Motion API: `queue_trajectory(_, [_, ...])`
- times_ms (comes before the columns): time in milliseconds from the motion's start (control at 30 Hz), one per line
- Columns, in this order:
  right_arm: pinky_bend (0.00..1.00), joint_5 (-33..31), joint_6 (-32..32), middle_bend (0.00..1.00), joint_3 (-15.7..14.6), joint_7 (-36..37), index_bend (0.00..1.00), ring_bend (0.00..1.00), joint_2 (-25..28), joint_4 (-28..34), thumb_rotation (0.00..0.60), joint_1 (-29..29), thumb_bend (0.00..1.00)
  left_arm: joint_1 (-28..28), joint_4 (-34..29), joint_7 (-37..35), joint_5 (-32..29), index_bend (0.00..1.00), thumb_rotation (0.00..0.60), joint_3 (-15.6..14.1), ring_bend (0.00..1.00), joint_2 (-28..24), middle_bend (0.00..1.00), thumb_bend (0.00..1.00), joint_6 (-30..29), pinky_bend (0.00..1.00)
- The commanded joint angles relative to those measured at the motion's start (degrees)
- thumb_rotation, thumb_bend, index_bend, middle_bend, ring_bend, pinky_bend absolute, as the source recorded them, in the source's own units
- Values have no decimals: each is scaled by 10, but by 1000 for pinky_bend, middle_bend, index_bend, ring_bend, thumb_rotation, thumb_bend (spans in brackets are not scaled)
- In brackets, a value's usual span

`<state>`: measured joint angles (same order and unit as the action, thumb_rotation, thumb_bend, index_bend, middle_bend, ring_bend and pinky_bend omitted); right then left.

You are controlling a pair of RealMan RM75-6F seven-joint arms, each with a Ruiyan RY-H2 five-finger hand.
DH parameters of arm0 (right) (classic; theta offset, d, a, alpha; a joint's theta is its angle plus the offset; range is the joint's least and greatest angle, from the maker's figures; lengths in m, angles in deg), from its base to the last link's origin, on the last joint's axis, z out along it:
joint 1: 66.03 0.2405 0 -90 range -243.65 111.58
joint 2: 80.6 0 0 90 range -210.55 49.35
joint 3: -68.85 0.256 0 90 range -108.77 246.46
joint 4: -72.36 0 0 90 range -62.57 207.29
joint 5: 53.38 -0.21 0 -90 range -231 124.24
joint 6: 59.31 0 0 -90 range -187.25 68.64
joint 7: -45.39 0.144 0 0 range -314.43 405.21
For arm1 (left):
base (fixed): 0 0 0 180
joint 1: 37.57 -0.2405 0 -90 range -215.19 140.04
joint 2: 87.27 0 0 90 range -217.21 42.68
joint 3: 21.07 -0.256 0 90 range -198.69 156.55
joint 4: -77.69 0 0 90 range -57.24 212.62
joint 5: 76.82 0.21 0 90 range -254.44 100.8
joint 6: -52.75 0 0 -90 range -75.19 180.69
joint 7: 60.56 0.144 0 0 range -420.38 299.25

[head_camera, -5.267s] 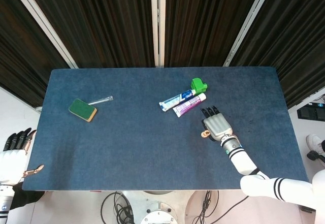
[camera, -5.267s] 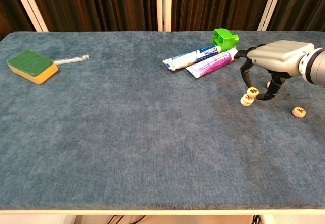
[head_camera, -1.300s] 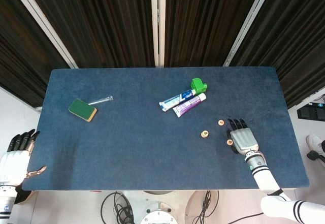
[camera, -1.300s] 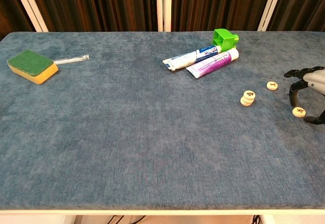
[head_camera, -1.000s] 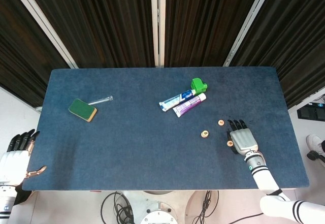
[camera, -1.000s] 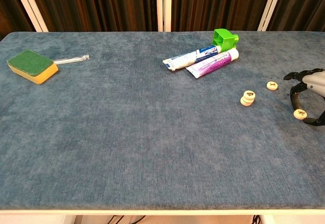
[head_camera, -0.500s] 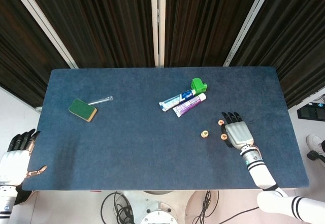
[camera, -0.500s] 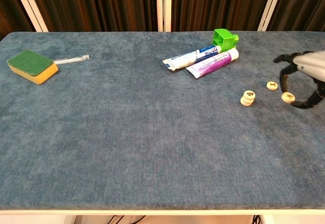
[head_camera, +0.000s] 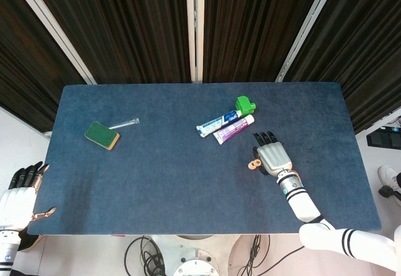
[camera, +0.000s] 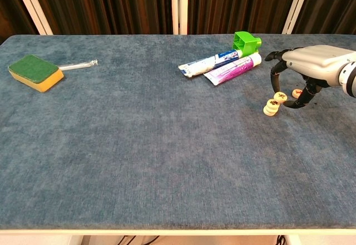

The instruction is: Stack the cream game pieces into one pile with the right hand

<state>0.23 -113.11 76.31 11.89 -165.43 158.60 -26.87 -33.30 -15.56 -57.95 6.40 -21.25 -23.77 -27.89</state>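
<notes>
Cream round game pieces (camera: 271, 109) with dark markings sit as a short stack on the blue felt surface (camera: 139, 145), right of centre and in front of the purple toothpaste tube (camera: 232, 69). Just above and to the right of that stack, the right robot hand (camera: 303, 70) pinches another cream disc (camera: 279, 96) between thumb and a finger, holding it flat and clear of the pile. Behind its fingers a further loose cream piece (camera: 297, 93) lies on the felt, partly hidden. By my reading, the step in hand is carrying a piece onto the pile; the next move calls for shifting it slightly left, squaring it over the top disc and lowering it level before letting go. Each disc lies face up with no long axis; the stack's axis is vertical, though it looks slightly offset. Far left, off the surface's edge, the left robot hand (head_camera: 17, 198) hangs idle, fingers apart.
</notes>
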Motion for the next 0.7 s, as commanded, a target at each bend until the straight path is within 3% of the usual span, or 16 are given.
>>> queue_trajectory(33, [0, -10, 1, 51, -1, -6, 503, 0, -1, 1, 600, 5, 237, -3, 7, -8, 2, 0, 600, 0, 0, 0, 0, 122, -4, 0])
queue_trajectory(700, [0, -37, 4, 49, -9, -10, 491, 0, -8, -1, 600, 23, 236, -1, 11, -12, 11, 0, 600, 2, 0, 3, 0, 122, -11, 0])
